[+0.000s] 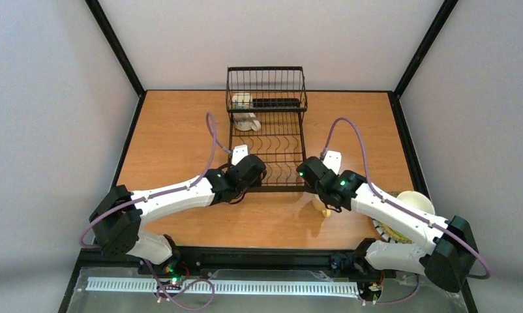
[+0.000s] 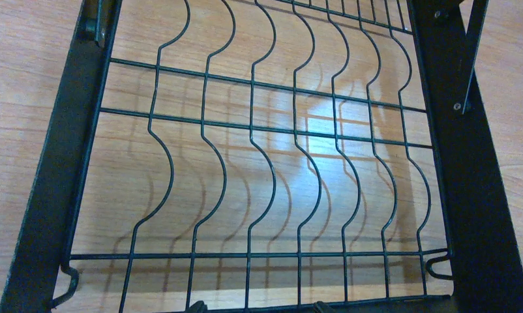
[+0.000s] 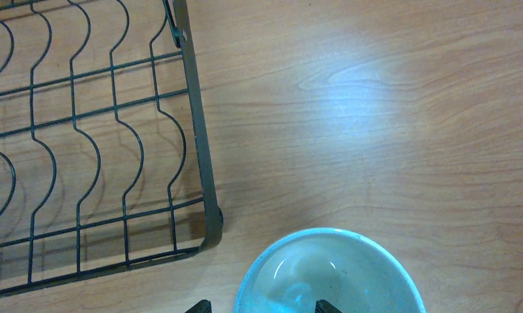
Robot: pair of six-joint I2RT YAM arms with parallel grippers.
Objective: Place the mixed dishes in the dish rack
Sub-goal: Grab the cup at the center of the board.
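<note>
At mid-counter [image 1: 180, 130] we see the rack [image 1: 267, 151], black wire. It has a long tray of curved plate slots, and a taller basket stands at its far end. Right of the rack's near right corner sits a mug [image 3: 340, 277], pale teal at the rim and glossy white inside, upright on the wood. At the counter's right edge a pale round dish [image 1: 415, 199] lies next to a lime-green plate [image 1: 394, 233]. Both are largely hidden by the right arm.

In the basket, on its left side, we make out a white dish [image 1: 241, 100]. A second white dish [image 1: 248, 122] lies just in front of it at the tray's far end. Both are too small to tell apart. The near slots of the tray hold nothing.

The left tool [image 2: 257, 306] hangs over the rack's near left corner. Its tips are spread wide and it grasps nothing. The right tool [image 3: 262, 306] is at the near right corner and is equally wide open. One tip is above the mug's inside and the other is outside its left rim. We cannot tell whether either tip touches the mug.
</note>
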